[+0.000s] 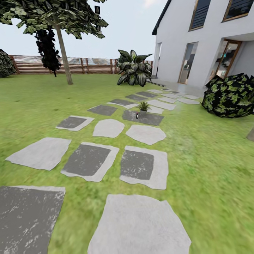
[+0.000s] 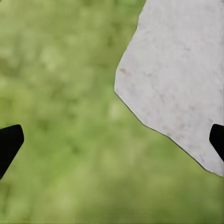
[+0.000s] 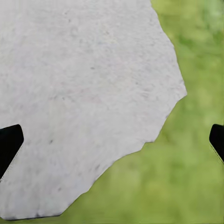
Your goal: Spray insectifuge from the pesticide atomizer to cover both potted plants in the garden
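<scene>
Black left gripper (image 2: 112, 142) wide open, empty

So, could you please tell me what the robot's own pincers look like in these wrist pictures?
Little of them shows. The left pincer appears as two plain black, wedge-shaped fingertips at the picture's edges, tapering to blunt points. The right pincer looks alike, with matching black fingertips. No cables, markings or other colours are visible.

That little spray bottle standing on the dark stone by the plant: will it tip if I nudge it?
Probably. The pesticide atomizer looks narrow and upright, so a sideways nudge could topple it. Its flat dark stepping stone should limit rolling. It looks small, likely light; finer detail can't be made out.
</scene>
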